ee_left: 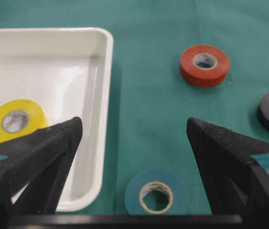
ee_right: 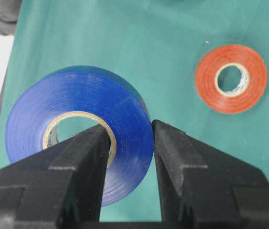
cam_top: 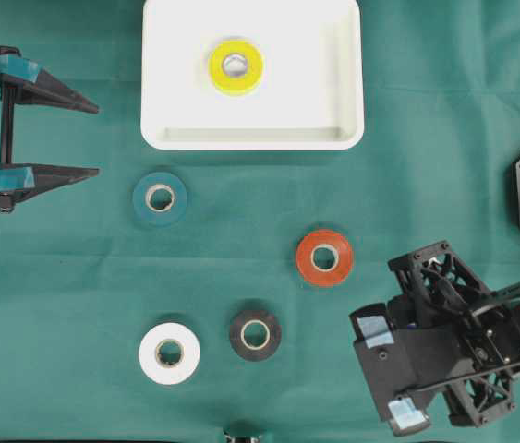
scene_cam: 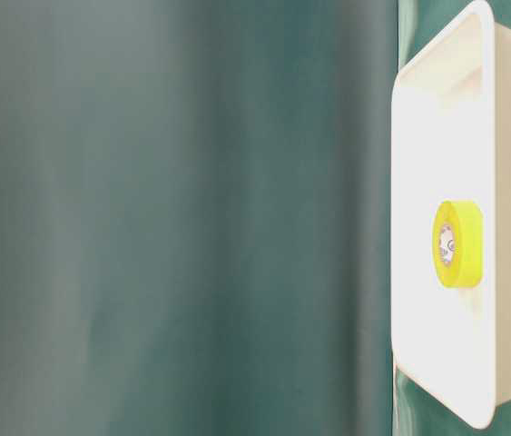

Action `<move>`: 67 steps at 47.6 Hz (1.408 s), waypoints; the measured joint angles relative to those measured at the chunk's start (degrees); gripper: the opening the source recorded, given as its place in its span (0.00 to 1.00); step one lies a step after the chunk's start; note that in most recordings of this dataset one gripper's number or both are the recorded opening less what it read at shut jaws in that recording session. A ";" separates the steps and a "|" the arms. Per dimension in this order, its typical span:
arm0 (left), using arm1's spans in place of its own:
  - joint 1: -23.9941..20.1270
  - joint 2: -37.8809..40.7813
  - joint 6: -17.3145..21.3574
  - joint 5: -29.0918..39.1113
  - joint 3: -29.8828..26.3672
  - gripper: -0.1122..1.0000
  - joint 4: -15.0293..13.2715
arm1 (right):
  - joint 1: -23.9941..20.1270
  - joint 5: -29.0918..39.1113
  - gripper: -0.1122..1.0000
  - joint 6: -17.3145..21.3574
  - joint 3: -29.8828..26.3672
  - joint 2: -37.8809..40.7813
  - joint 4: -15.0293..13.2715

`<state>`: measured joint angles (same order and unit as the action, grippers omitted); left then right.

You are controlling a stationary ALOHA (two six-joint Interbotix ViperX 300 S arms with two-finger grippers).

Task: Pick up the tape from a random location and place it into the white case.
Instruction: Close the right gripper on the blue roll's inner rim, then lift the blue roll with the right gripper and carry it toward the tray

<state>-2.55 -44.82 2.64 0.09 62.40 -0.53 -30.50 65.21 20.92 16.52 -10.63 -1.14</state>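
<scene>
Though unlabelled, blue tape (ee_right: 84, 133) sits between right fingers (ee_right: 172, 157).

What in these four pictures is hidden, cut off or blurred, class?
- Blue tape: hidden in the overhead view under the right arm; only the right wrist view shows it, held in the right claw.
- Table-level view: the left side is a blurred green surface, nothing readable.
- White case: cut off by the left wrist view's left edge.
</scene>
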 measured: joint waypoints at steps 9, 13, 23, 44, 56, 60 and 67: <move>0.00 0.00 0.00 0.09 0.00 0.98 0.09 | 0.09 0.09 0.37 -0.09 0.09 0.09 0.00; 0.00 0.00 0.00 0.18 -0.09 0.98 0.00 | 0.09 0.09 0.37 0.09 0.09 0.09 0.00; 0.00 0.00 0.00 0.18 -0.09 0.98 0.00 | 0.09 0.09 0.37 0.79 0.09 0.00 0.00; 0.00 0.00 0.00 0.18 0.00 0.98 0.00 | 0.00 0.09 0.36 0.70 0.09 0.09 0.00; 0.00 0.00 0.00 0.18 0.00 0.98 0.00 | 0.00 0.18 0.36 0.79 0.09 0.09 -0.70; 0.00 0.00 0.00 0.18 0.00 0.98 0.09 | 0.26 0.09 0.37 0.70 0.44 0.00 -1.93; 0.00 0.00 0.00 0.18 -0.09 0.98 0.00 | 3.69 -0.26 0.37 0.26 1.67 -1.23 -2.99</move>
<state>-2.55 -44.82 2.64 0.26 62.31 -0.53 -26.81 64.95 21.18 18.19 -11.87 -4.13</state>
